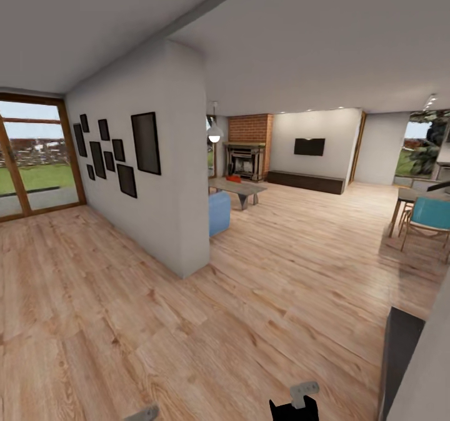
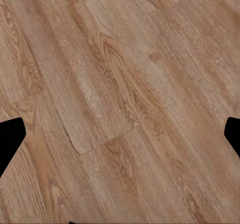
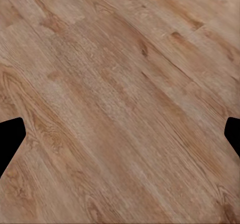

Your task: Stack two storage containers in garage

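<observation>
The living room lies far ahead in the head view, past a white partition wall, with a brick fireplace and a long dark low cabinet. A small orange-red storage container rests at the far end of a grey low table; it is too small to tell whether it is one or two. In the wrist views my left gripper and right gripper are both open over light wood planks, with nothing between the black fingertips. The garage is out of view.
A white partition wall hung with black frames juts in at centre left, and a blue seat stands behind it. Wood-framed glass doors are at left. A teal chair and a table stand at right, a dark panel near right.
</observation>
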Tool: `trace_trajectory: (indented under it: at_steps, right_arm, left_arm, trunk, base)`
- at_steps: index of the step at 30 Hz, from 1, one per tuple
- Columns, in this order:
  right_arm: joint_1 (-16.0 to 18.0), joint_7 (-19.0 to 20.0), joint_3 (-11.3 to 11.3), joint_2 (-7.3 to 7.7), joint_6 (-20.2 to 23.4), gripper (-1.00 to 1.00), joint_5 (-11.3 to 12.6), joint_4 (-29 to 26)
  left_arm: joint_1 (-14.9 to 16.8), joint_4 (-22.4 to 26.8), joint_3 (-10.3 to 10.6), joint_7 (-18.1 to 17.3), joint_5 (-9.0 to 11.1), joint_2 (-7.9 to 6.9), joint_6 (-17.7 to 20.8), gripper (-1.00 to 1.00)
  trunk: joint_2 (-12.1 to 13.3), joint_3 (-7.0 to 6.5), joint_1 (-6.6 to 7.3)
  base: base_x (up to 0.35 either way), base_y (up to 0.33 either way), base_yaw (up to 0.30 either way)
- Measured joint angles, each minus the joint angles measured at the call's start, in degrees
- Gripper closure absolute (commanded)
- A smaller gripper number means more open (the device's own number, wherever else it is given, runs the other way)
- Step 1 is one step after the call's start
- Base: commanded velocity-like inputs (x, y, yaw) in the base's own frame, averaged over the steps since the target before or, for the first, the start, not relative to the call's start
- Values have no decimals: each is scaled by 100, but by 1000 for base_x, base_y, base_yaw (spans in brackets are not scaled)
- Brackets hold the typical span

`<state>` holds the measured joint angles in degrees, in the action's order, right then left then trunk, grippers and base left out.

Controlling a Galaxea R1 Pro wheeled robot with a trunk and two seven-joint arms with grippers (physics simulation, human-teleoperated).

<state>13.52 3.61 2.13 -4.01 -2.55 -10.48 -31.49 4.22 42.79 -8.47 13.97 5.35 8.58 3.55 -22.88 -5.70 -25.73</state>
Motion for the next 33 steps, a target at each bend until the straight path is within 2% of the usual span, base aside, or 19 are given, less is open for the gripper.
trace_trajectory:
  at_steps: [13, 33]
  right_arm:
    - [0, 2, 1, 0, 0, -100, 3, 0]
    - [-1, 1, 1, 1, 7, -100, 2, -2]
  left_arm:
    - [0, 0, 0, 0, -17, 8, 0, -100]
    - [1, -3, 1, 6, -26, 9, -1, -100]
  trunk:
    - [0, 0, 0]
    - [0, 0, 0]
  base:
    - [325, 0, -19]
    - [325, 0, -249]
